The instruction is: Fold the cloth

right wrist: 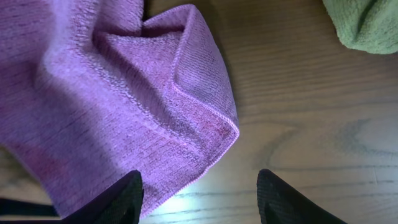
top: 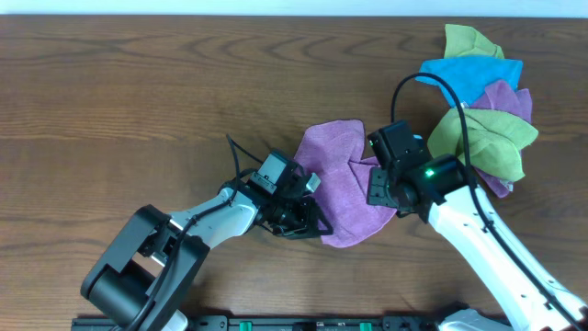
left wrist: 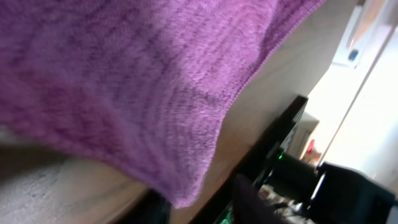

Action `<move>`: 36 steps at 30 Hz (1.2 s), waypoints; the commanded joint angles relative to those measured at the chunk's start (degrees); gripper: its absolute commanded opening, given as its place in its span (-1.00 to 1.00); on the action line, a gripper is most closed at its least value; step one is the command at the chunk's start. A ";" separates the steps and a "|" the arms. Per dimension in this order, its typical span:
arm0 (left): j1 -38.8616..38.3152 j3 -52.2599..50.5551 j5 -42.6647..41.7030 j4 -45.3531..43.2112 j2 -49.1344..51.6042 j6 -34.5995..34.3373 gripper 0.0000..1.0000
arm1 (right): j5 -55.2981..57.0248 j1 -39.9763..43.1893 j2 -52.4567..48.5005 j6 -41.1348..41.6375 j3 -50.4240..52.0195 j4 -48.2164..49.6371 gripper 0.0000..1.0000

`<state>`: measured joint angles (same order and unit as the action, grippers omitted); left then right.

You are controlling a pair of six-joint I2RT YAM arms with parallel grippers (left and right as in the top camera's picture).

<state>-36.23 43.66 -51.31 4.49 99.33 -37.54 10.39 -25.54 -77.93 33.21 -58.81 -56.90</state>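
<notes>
The lilac cloth [top: 342, 175] lies crumpled near the middle of the table. My left gripper [top: 301, 213] is at its lower left edge. In the left wrist view the cloth [left wrist: 137, 81] fills the upper left of the frame, hangs just above the table and ends in a corner between the blurred dark fingers [left wrist: 205, 205], which are still closing on it. My right gripper [top: 381, 182] hovers over the cloth's right edge. In the right wrist view its fingers [right wrist: 205, 199] are open and empty, with a folded corner of the cloth [right wrist: 124, 106] just ahead. No white tag shows.
A bunch of green, blue and purple cloths [top: 482, 101] lies at the back right, close behind the right arm. One green cloth shows in the right wrist view [right wrist: 367, 25]. The table's front edge [left wrist: 273, 149] is some way from the left gripper.
</notes>
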 commanded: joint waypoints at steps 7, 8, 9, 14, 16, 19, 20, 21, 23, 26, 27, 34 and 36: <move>0.33 0.35 1.33 -0.02 0.70 2.34 -0.88 | 1.62 -0.31 0.79 -3.28 7.63 10.82 0.22; 0.74 0.35 1.31 0.13 0.70 2.93 -0.88 | 1.62 -0.31 0.79 -3.74 8.24 12.13 0.22; 1.38 0.35 1.31 0.55 0.70 3.19 -0.88 | 1.66 -0.31 0.79 -4.15 8.68 13.20 0.22; 6.19 0.35 -0.92 4.28 0.68 7.96 -0.88 | 1.90 -0.31 -0.50 -9.35 9.77 18.53 0.19; 8.11 0.35 -1.44 6.14 0.68 10.19 -0.88 | 1.95 -0.26 -2.32 -10.91 9.81 20.33 0.18; 9.66 0.35 -1.99 7.82 0.70 12.33 -0.88 | 1.84 -0.26 -5.64 -11.26 9.81 21.92 0.23; 9.94 0.35 -2.12 7.96 0.68 12.35 -0.88 | 1.75 -0.26 -6.73 -11.21 9.81 22.08 0.23; 10.12 0.35 -2.14 7.96 0.68 12.35 -0.88 | 1.60 -0.26 -7.89 -11.21 9.81 22.14 0.23; 10.56 0.35 -2.14 8.00 0.68 12.81 -0.88 | 1.51 -0.26 -10.43 -11.19 9.81 21.92 0.24; 11.56 0.35 -2.16 9.31 0.68 13.94 -0.88 | 1.07 -0.26 -12.11 -10.97 9.81 21.35 0.22; 11.98 0.35 -2.14 10.03 0.68 14.62 -0.88 | 1.16 -0.26 -12.20 -10.97 9.81 21.20 0.21; 14.51 0.35 -2.56 11.78 0.68 16.35 -0.88 | 2.27 -0.26 -12.26 -10.99 9.81 21.88 0.22; 14.58 0.35 -2.56 11.80 0.68 16.35 -0.88 | 2.25 -0.26 -12.72 -10.99 9.81 22.49 0.18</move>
<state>-22.13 43.66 -52.82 16.10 99.33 -22.74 11.53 -25.54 -90.13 22.92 -49.25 -34.85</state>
